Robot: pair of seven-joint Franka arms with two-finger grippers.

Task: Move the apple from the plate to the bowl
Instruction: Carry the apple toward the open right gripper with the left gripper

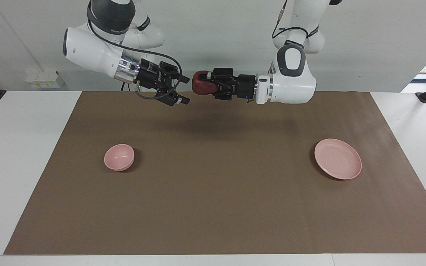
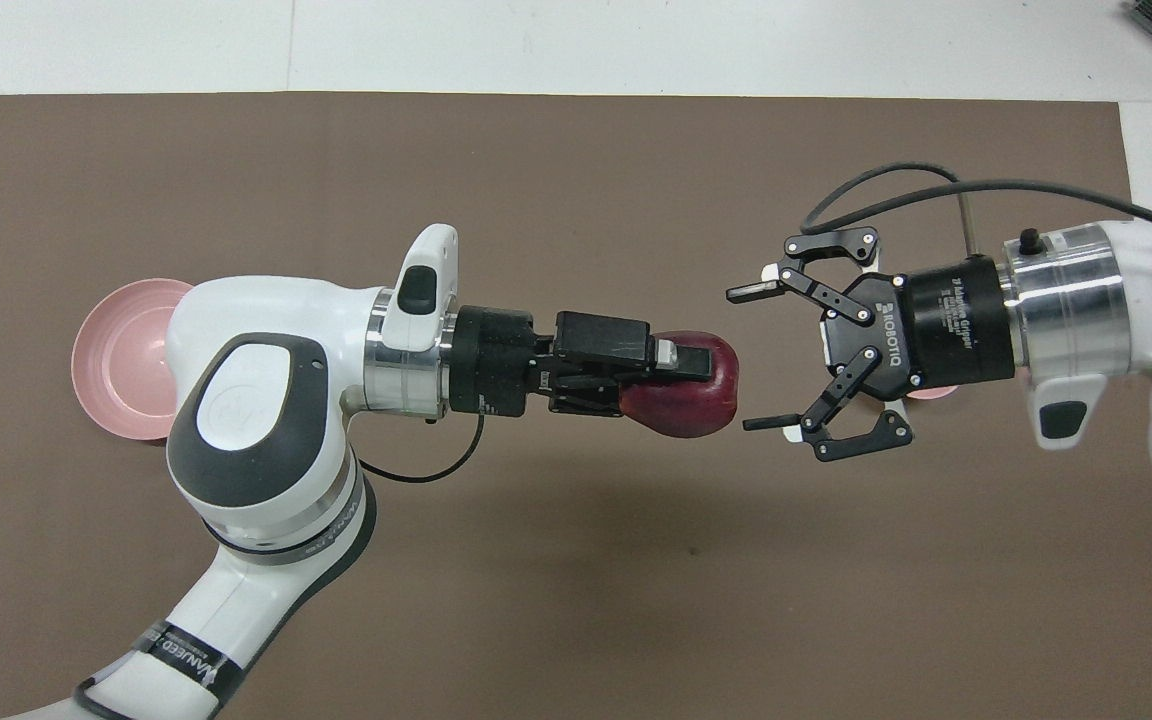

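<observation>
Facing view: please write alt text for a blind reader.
The left gripper holds the apple in the air, facing the open right gripper. Below, the bowl and the plate sit empty on the brown mat.

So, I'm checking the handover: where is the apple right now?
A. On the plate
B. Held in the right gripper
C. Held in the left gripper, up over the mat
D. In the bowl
C: the left gripper is shut on the apple in the air, the open right gripper faces it without touching, and the plate and bowl are empty.
</observation>
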